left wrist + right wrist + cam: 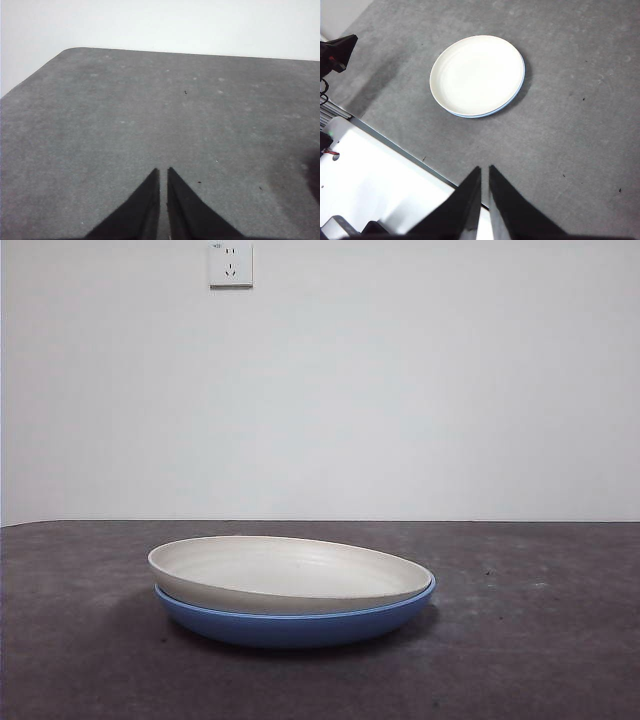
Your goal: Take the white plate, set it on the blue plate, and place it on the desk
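Note:
The white plate (285,570) rests inside the blue plate (300,625) at the middle of the desk (540,640), slightly tilted, its left rim higher. From above in the right wrist view, the white plate (477,74) covers nearly all of the blue plate (512,97), which shows only as a thin rim. My right gripper (485,172) hangs high above the desk, well away from the stack, shut and empty. My left gripper (163,174) is shut over bare desk (150,115), with no plate in its view.
A white robot base (380,185) and dark equipment (337,50) stand along the desk's edge in the right wrist view. A wall socket (230,263) is on the white wall behind. The desk's rounded corner (70,52) shows in the left wrist view.

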Robot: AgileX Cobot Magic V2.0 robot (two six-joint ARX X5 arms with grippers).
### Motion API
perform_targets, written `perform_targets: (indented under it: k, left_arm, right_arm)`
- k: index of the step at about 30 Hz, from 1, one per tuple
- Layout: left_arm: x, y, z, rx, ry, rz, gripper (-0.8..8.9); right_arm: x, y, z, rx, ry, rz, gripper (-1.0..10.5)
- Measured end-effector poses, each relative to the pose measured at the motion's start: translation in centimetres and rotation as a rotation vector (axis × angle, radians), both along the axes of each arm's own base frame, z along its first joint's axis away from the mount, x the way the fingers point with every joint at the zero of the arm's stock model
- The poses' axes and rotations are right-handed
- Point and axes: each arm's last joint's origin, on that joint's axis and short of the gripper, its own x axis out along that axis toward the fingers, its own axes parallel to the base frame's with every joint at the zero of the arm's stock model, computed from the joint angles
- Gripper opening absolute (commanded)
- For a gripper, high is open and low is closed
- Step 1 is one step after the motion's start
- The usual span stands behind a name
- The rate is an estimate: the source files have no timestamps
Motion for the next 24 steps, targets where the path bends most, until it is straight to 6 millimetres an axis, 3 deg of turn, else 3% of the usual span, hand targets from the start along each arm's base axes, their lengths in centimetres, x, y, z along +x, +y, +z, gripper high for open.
perform_targets:
  k: [6, 11, 15, 24]
  left_arm:
    - [0.0, 0.0, 0.0, 0.003, 0.000, -0.001, 0.25]
    - [0.0, 0.0, 0.0, 0.005, 0.000, -0.001, 0.25]
    - [0.0, 0.0, 0.0, 0.006, 0.000, -0.001, 0.25]
    - [0.0, 0.0, 0.0, 0.006, 0.000, -0.001, 0.25]
  right_arm:
    - [0.1, 0.0, -0.1, 0.006, -0.005, -0.012, 0.2]
    - [0.8, 0.1, -1.7, 0.035, -0.020, -0.094, 0.2]
    - [1.5, -0.2, -4.8, 0.049, -0.140, -0.218, 0.2]
    - [5.2, -0.7, -13.3, 0.073, -0.680, -0.378, 0.2]
